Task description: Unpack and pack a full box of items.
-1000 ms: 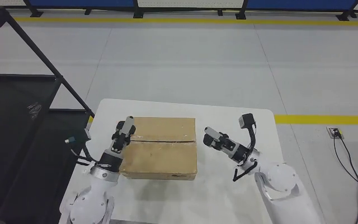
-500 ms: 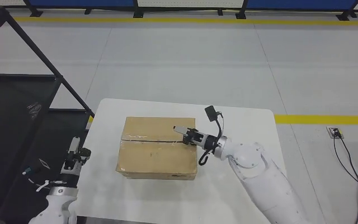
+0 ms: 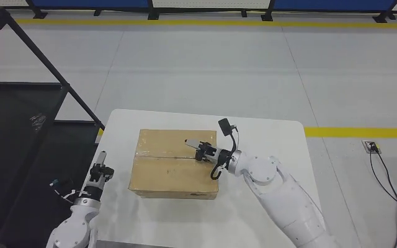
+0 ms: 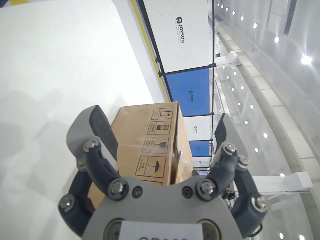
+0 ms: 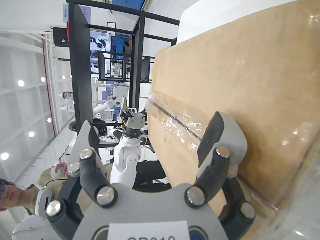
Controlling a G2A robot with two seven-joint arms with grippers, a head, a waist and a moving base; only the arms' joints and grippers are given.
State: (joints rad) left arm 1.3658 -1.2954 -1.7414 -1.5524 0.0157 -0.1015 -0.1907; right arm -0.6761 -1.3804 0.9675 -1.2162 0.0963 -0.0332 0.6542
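Note:
A closed cardboard box (image 3: 175,164) with a taped seam (image 5: 175,123) lies in the middle of the white table (image 3: 267,133). My right gripper (image 3: 193,147) hovers open over the box top near the seam, one finger (image 5: 215,136) just above the cardboard (image 5: 237,76). My left gripper (image 3: 102,161) stands open at the table's left edge, apart from the box, whose printed end face (image 4: 152,146) shows between its fingers (image 4: 102,131). In the right wrist view the left gripper (image 5: 131,116) stands off beyond the box's end.
A black metal frame (image 3: 37,118) stands off the table's left side. Bare tabletop (image 3: 260,211) runs in front of and to the right of the box. A yellow floor line (image 3: 350,132) runs to the right.
My left gripper has drawn back from the box's left end to the table's left edge. My right gripper has moved left from beside the box to over its top.

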